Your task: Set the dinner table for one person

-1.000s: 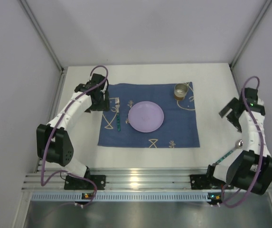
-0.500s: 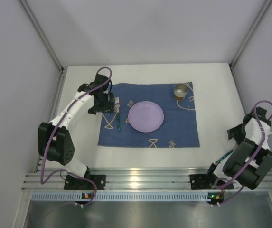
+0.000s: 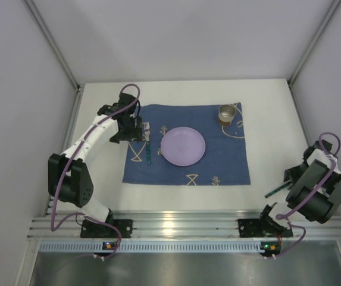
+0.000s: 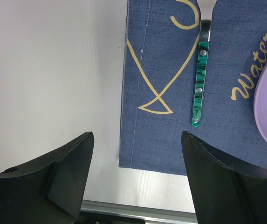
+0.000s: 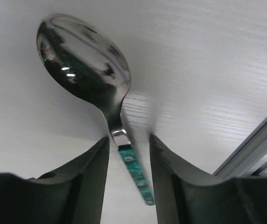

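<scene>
The matte white rectangular bench (image 3: 265, 107) carries a dark blue cloth with pale fish drawings (image 3: 218, 161). On it: a round lilac plate (image 3: 182, 146) at centre, a green-handled metal fork (image 3: 149, 149) just left of the plate, and a small metal cup (image 3: 227, 113) at the far right corner. The left end effector (image 3: 133, 130) is beside the fork's tines — the right arm (image 3: 316, 185) is folded at the right edge.

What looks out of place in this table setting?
The spoon lies on the bare dinner table by the near right edge, off the blue cloth where the plate, fork and cup sit. The right gripper straddles its neck, closing. Nothing looks spilled or damaged.
</scene>
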